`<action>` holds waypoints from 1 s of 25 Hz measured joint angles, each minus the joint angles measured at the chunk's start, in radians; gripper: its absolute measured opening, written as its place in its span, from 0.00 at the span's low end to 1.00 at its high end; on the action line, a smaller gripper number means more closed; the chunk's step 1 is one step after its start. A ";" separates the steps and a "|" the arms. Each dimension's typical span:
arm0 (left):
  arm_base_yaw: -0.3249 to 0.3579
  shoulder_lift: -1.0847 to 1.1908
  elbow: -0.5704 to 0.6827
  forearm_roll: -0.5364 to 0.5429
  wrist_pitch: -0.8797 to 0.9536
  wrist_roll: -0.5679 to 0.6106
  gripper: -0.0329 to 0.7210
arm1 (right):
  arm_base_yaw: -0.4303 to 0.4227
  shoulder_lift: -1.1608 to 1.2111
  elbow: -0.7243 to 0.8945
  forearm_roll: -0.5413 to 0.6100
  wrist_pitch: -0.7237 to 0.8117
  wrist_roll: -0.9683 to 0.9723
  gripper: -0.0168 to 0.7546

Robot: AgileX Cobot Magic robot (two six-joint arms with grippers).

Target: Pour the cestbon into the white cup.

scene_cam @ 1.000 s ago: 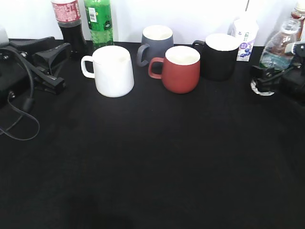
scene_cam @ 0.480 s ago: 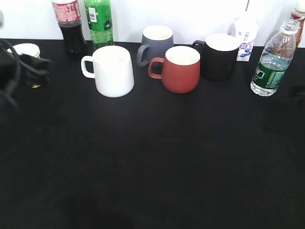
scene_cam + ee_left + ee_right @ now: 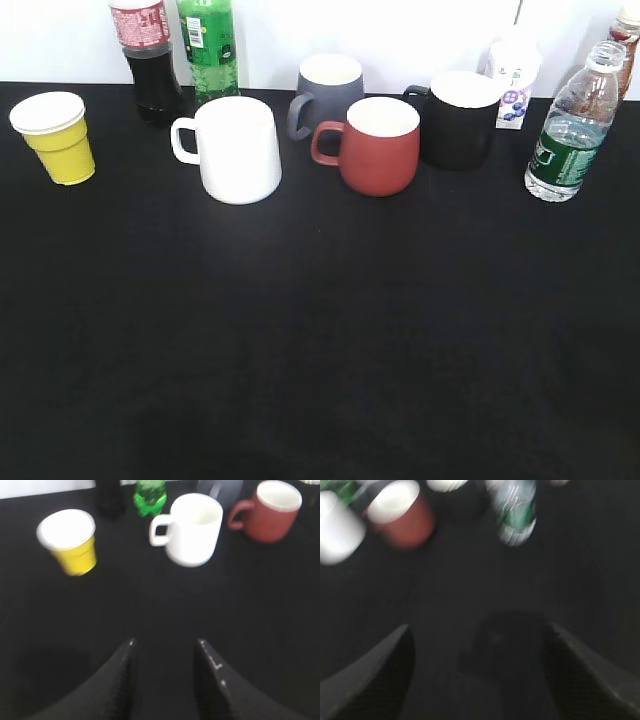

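The cestbon (image 3: 573, 125) is standing upright near the right edge of the bench (image 3: 330, 330). The white cup (image 3: 236, 150) is sitting toward the back left. The left tool (image 3: 165, 647) is hanging narrowly parted and empty; the right tool (image 3: 475, 640) is spreading wide, holding nothing.

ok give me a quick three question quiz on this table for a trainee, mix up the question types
1. True or false: the cestbon stands upright at the right end of the table, with its cap off.
2. Which mug stands nearest the white cup? A) the black mug B) the red mug C) the grey mug
3. Fill in: in the left wrist view, the left hand is open and holds ______.

Key: 1 true; 2 C; 3 nothing. The bottle's neck shows an open mouth, and the grey mug sits just behind and to the right of the white cup.
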 joint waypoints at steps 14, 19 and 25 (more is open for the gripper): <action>-0.003 -0.456 0.264 -0.050 0.165 0.095 0.43 | 0.000 -0.446 0.257 -0.172 0.103 -0.014 0.79; -0.003 -0.456 0.264 -0.050 0.161 0.099 0.43 | 0.000 -0.448 0.266 -0.149 0.070 -0.017 0.79; 0.059 -0.456 0.264 -0.050 0.161 0.102 0.43 | -0.087 -0.448 0.266 -0.143 0.065 -0.017 0.79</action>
